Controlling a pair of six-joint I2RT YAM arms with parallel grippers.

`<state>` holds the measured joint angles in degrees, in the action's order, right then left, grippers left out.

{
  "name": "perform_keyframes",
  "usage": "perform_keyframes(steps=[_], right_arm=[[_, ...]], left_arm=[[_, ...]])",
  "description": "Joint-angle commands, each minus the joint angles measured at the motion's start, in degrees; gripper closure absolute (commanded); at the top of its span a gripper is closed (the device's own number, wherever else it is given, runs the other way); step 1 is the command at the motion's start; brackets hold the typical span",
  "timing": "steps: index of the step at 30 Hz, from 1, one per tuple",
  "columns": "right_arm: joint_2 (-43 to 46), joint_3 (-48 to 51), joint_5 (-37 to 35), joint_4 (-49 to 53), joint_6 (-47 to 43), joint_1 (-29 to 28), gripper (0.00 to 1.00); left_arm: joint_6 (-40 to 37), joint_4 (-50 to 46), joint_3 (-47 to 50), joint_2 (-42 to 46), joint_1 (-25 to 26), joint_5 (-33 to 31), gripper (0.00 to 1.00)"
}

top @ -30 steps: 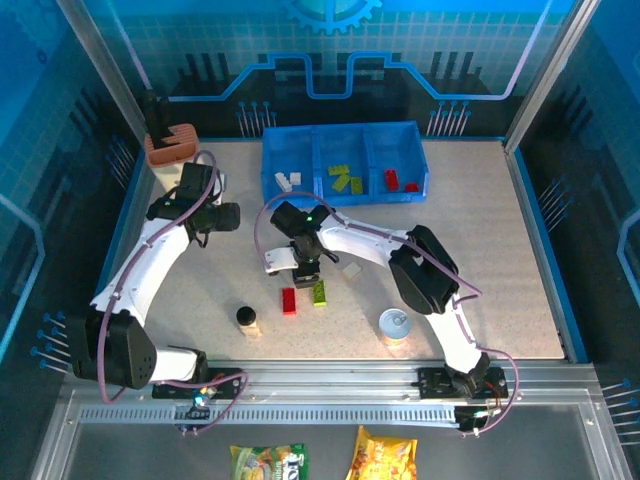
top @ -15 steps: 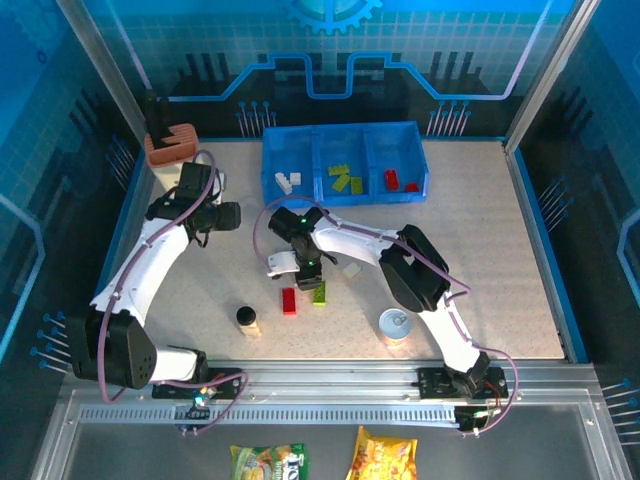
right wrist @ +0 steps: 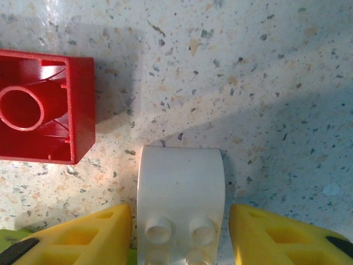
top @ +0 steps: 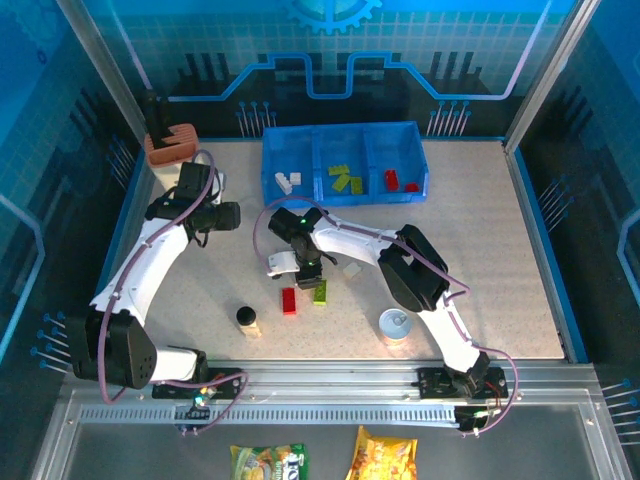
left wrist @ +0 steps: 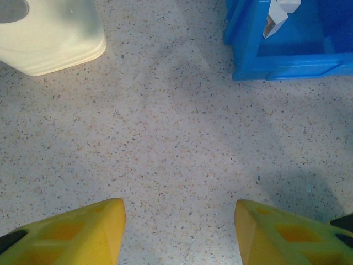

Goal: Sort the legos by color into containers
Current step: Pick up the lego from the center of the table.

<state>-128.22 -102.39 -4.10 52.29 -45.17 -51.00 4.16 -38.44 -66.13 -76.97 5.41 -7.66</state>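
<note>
Little has shifted in the last half second: the right gripper (right wrist: 179, 221) still hangs low at mid-table, fingers spread either side of a white lego (right wrist: 180, 205) whose near end is cut off, with a red lego (right wrist: 41, 113) just beside it. Spread too, the left gripper (left wrist: 179, 221) hovers over bare table (left wrist: 165, 138) near the blue containers (left wrist: 287, 69), with open room around it.

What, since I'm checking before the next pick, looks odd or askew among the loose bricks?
The red brick beside the white brick lies upside down, hollow underside facing up; the white one, between the fingers of the right end effector, shows studs.
</note>
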Motion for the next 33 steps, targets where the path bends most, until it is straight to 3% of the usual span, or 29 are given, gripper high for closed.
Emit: perform_keyframes(steps=[1,9,22,33], right_arm=[[-2.6,0.7,-1.2,0.0,0.2,-0.5,0.51],[-2.9,1.9,-1.3,-1.8,0.9,-0.4,0.54],[-0.5,2.1,-0.7,-2.7,1.3,0.0,0.70],[3.4,1.6,-2.2,-6.6,1.3,1.9,0.74]], left_arm=[[0.3,0.1,1.1,0.9,-0.6,0.9,0.44],[0.3,0.1,1.1,1.0,-0.6,0.9,0.44],[0.3,0.2,1.1,0.9,-0.7,1.1,0.44],[0.4,0.1,1.1,0.9,-0.7,1.2,0.44]])
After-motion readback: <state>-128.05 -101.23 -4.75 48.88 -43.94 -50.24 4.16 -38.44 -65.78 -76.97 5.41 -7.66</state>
